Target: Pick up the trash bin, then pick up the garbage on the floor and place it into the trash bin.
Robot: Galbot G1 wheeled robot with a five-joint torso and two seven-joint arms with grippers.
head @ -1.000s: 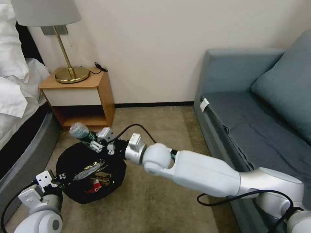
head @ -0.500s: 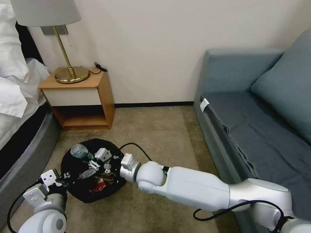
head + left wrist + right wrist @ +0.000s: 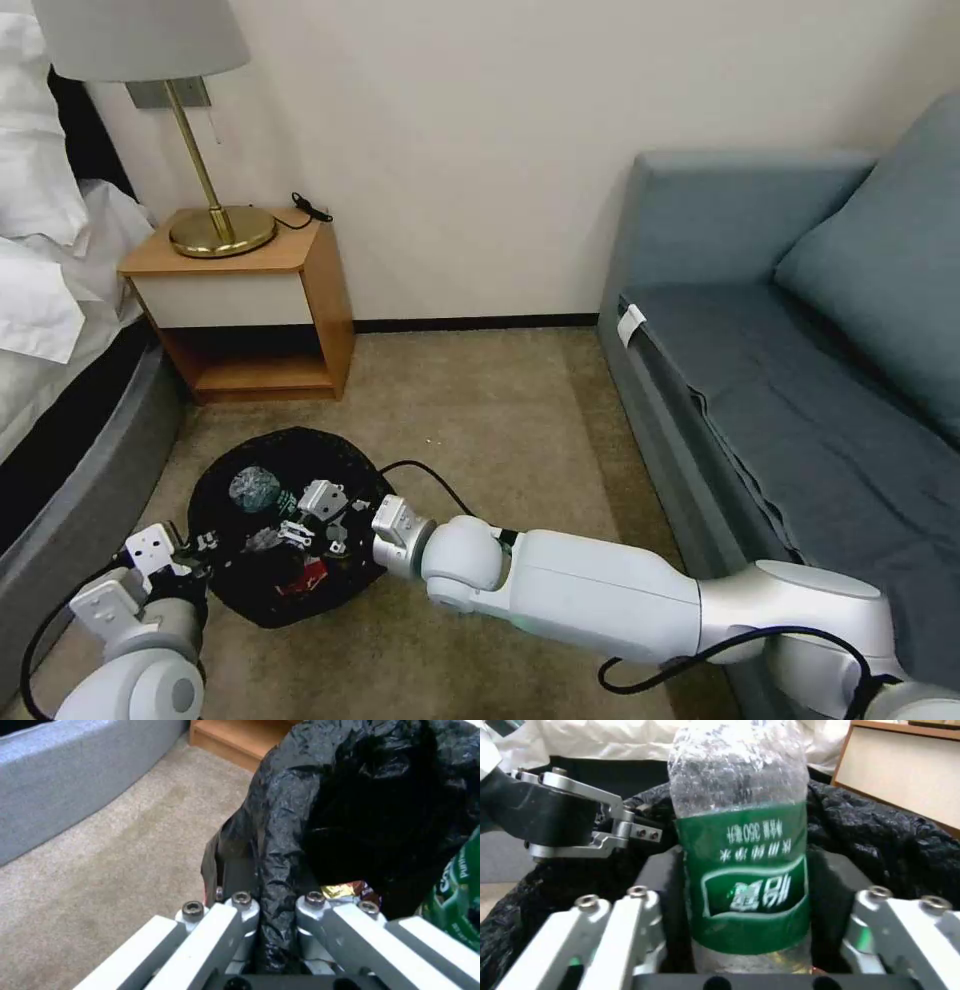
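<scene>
- Since a second ago the right gripper (image 3: 290,522) has dropped from above the far rim of the trash bin (image 3: 225,600) down into its mouth, carrying the bottle (image 3: 255,488) with it; half a second ago it was already over the opening and has sunk a little lower since. The bin has stayed on the carpet (image 3: 500,420) beside the bed (image 3: 60,470).
- From the head view the bin sits low on the floor, between the bed and the right arm, with the nightstand (image 3: 250,300) behind it and the sofa (image 3: 800,380) well apart on the right. Red and dark scraps (image 3: 305,575) lie inside the black bag.
- Closer in, the right wrist view shows the bottle (image 3: 740,843) upright between its own jaws, and the left gripper (image 3: 645,832) at the bin's rim farther off.
- A gold wrapper (image 3: 345,889) shows inside the bag (image 3: 350,802) in the left wrist view, with a sliver of the bottle's green label (image 3: 457,888) at the edge.
- On the green label is white writing, seen upside down; "350" can be made out, the rest I cannot read.
- Right jaws: spread part way, and whether the pads press the bottle's sides I cannot tell.
- Left gripper (image 3: 277,911): jaws pinched close together on a fold of the black bag at the rim.
</scene>
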